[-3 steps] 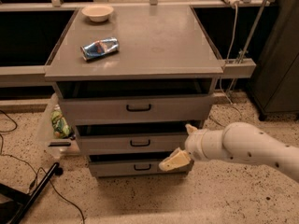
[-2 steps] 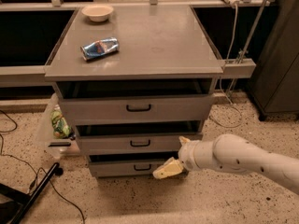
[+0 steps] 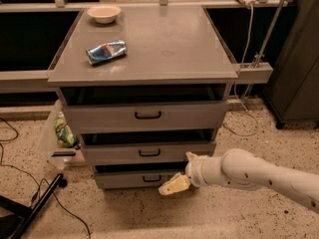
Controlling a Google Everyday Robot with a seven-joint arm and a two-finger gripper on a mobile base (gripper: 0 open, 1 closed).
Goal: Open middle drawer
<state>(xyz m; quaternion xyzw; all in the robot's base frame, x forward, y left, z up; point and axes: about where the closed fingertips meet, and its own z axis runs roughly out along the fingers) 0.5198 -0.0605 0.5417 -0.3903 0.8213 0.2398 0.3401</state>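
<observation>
The grey cabinet has three drawers. The middle drawer is a low grey panel with a small black handle at its centre, and it stands slightly out with a dark gap above it. My gripper is on the end of the white arm, low in front of the bottom drawer. It sits below and to the right of the middle drawer's handle and does not touch it.
The top drawer has a taller front and a wider black handle. A crushed blue can and a beige bowl lie on the cabinet top. A clear bin with green bags stands at the left. Black cables cross the speckled floor.
My arm has moved slightly left and down, still in front of the bottom drawer. The drawers have not moved.
</observation>
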